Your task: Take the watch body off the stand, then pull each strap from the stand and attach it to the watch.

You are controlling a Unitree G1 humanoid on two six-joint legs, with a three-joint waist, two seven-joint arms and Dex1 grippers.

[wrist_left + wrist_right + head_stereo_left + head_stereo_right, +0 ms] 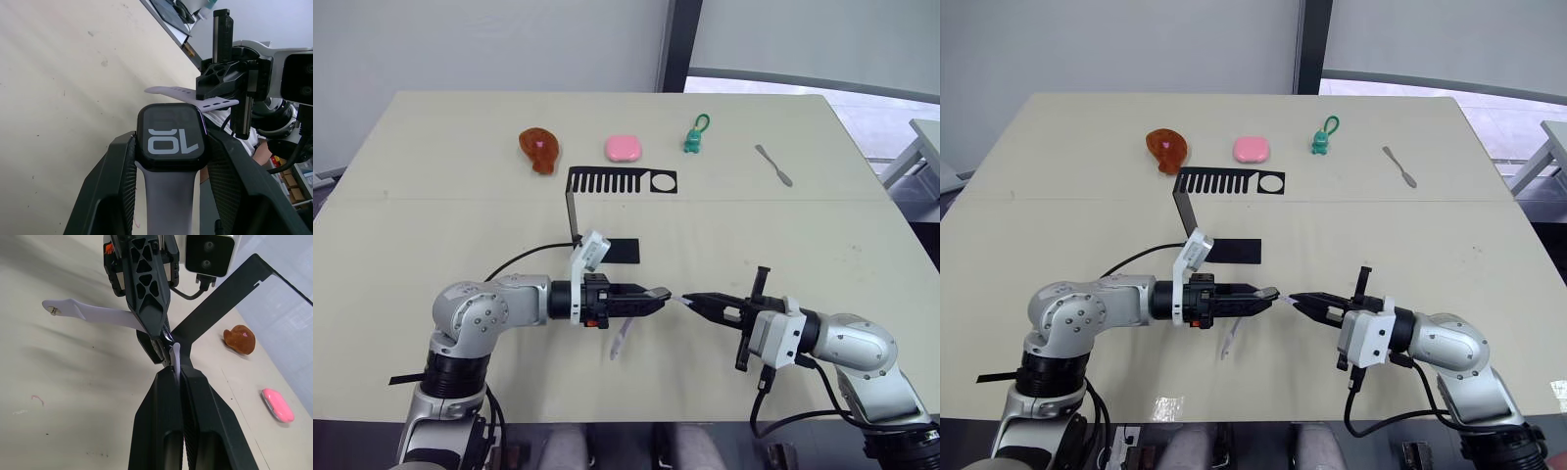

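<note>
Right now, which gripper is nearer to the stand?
Left. The left gripper holds the watch just in front of the stand base. The right gripper, shut on a strap, is farther off to the right.

beige table (pixel 431 225), stand (pixel 607 196) (black), toys

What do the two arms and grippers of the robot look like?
Both arms have rounded silver-grey shells and black joints. Each wrist carries a white block. The left gripper and the right gripper have black fingers with cut-out triangle patterns. Black cables run along both arms.
</note>
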